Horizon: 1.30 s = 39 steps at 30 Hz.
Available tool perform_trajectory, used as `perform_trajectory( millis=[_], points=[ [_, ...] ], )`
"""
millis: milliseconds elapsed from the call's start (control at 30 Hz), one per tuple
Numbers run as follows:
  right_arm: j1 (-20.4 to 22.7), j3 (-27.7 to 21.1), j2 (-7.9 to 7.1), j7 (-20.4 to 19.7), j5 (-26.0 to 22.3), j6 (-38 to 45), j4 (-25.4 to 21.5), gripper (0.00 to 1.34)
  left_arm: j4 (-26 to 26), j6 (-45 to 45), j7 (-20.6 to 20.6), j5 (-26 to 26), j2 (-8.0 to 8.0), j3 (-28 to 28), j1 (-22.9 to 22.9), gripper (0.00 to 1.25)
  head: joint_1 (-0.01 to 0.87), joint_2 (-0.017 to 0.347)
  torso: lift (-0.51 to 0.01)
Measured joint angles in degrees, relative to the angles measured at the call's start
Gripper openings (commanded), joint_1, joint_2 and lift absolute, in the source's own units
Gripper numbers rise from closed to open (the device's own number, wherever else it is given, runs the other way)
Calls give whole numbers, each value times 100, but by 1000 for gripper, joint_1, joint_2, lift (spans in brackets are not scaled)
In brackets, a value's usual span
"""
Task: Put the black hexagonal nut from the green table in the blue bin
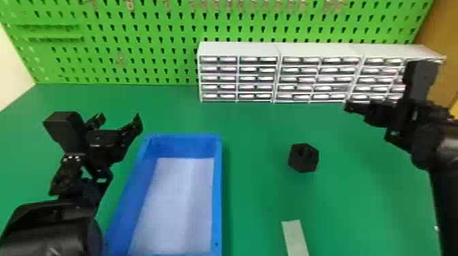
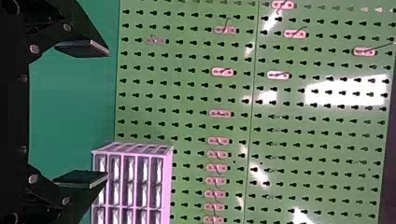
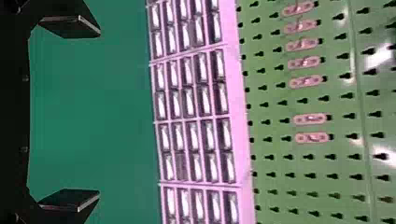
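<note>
Your black hexagonal nut (image 1: 303, 158) sits on the green table (image 1: 259, 201), to the right of the blue bin (image 1: 217, 190) and well apart from it. You have the bin in front of you, its long sides running away from you and its bottom pale. On your left side, the left gripper (image 1: 119, 117) is near the bin's far left corner, its 2 jaws spread wide with a gap between them. On your right side, the right gripper (image 1: 369, 113) is beyond the nut and to the right of it, in front of the drawer cabinets (image 1: 238, 78); its 2 jaws stand well apart too, as you can see from its wrist view. Nearer you than the nut, a pale strip (image 1: 295, 238) lies on the table, and a green pegboard (image 1: 143, 41) rises behind everything.
</note>
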Motion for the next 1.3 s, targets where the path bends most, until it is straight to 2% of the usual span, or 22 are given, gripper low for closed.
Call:
perform_trajectory(
  millis=[500,1000,1300],
  points=[
    [-492,365,-157,0,-490,768,726,1247,0,6,-1,-24,0,-19,0,919,686,51,-97],
    [-1082,799,-198,0,-754,1063,1724,1247,0,4,0,-44,0,-42,-4,920,686,51,-97],
    [-1320,828,-184,0,-779,1205,2137,1247,11,6,0,-56,0,-62,-9,920,686,51,-97]
  ],
)
